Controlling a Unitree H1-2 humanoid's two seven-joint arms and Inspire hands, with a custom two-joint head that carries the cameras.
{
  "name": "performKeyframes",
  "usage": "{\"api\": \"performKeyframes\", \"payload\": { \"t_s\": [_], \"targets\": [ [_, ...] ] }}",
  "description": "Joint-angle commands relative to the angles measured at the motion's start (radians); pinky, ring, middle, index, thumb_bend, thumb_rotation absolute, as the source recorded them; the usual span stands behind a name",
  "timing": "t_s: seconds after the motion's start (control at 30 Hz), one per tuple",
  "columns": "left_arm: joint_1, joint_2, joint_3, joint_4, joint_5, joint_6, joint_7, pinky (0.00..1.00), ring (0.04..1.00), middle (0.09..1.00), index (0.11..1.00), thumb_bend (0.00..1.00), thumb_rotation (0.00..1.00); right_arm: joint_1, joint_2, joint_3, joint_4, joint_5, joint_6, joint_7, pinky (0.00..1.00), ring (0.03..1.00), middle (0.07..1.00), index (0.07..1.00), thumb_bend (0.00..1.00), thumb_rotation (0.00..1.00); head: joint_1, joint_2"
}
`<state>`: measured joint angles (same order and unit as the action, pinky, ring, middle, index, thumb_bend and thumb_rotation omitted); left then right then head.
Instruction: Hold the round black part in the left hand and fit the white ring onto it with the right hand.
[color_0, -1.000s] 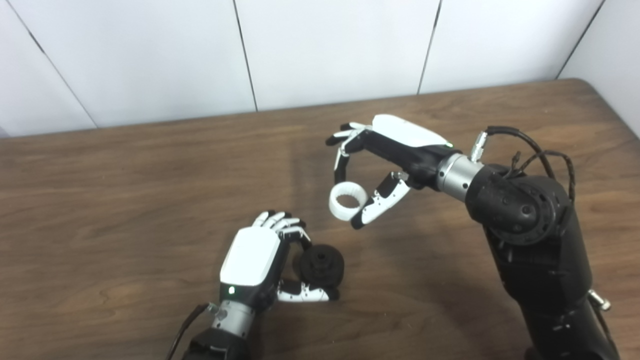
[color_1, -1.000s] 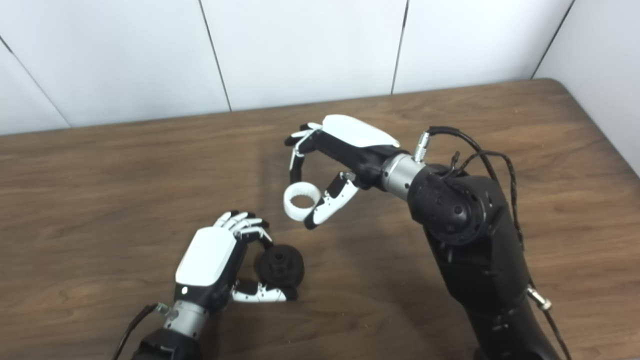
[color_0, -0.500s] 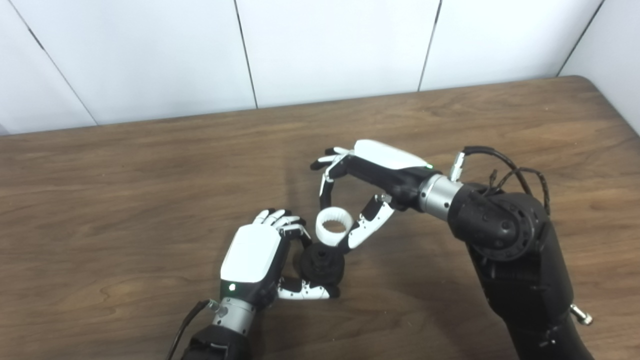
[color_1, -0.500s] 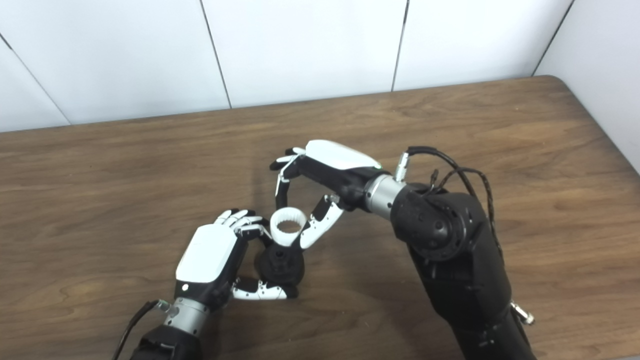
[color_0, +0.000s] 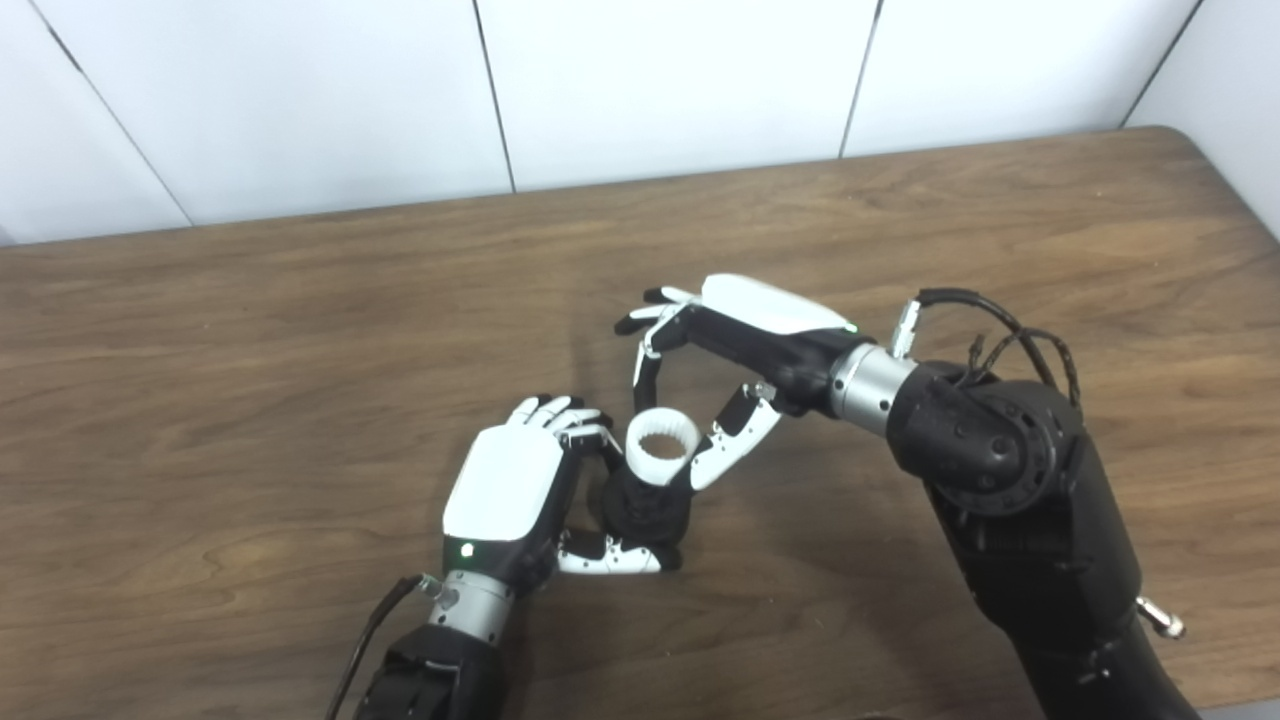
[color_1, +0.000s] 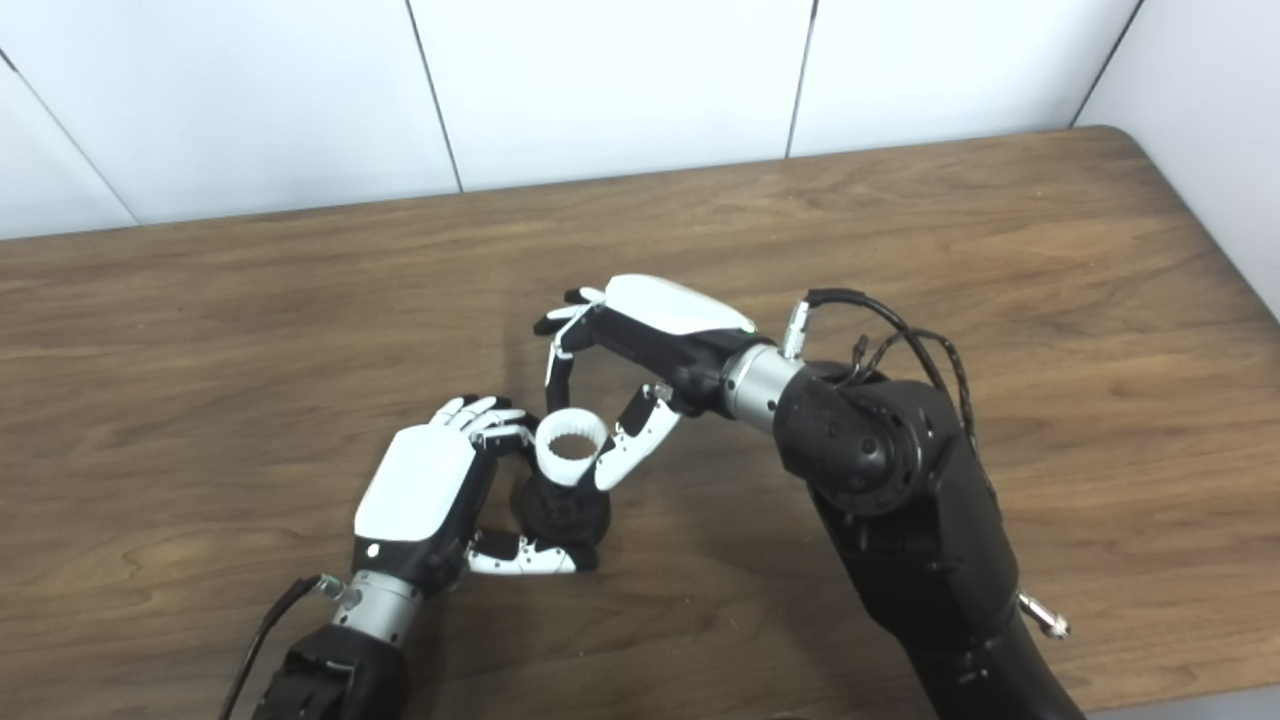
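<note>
My left hand (color_0: 515, 490) is shut on the round black part (color_0: 648, 512), which it holds between fingers and thumb just above the wooden table (color_0: 250, 380). The white ring (color_0: 661, 447), toothed on its inside, is pinched by my right hand (color_0: 735, 340) between a finger and the thumb. It sits right over the top of the black part, touching or almost touching it. The ring hides only part of the upper face of the black part. In the right eye view the ring (color_1: 571, 447) stands above the black part (color_1: 562, 518) the same way.
The right forearm (color_0: 1000, 470), with a cable loop at its wrist, crosses the table's right half. White wall panels (color_0: 650, 80) stand behind the table's far edge. The table's rounded far right corner (color_0: 1190, 140) is in view.
My right hand has carried the white ring down and to the left, from well above the table to right over the black part. My left hand has kept its hold. The camera tilted slightly.
</note>
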<state>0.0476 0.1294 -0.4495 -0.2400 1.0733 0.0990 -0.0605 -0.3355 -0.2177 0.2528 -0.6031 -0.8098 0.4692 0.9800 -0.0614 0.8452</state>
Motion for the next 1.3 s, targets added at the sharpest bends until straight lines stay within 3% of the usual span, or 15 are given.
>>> {"api": "performKeyframes", "payload": {
  "t_s": [0.0, 1.27],
  "targets": [
    [-0.010, -0.004, -0.006, -0.013, 0.018, -0.004, -0.001, 0.91, 0.868, 0.773, 0.485, 0.52, 0.05, -0.015, 0.000, -0.003, -0.005, 0.012, -0.002, -0.030, 0.97, 1.000, 0.899, 0.484, 0.52, 0.13, -0.001, 0.000],
    [-0.011, -0.011, -0.007, -0.015, 0.021, 0.004, -0.007, 0.92, 0.869, 0.773, 0.486, 0.52, 0.05, 0.000, -0.027, 0.075, 0.061, 0.047, -0.010, -0.139, 1.00, 1.000, 0.893, 0.483, 0.52, 0.13, 0.000, 0.002]
  ]
}}
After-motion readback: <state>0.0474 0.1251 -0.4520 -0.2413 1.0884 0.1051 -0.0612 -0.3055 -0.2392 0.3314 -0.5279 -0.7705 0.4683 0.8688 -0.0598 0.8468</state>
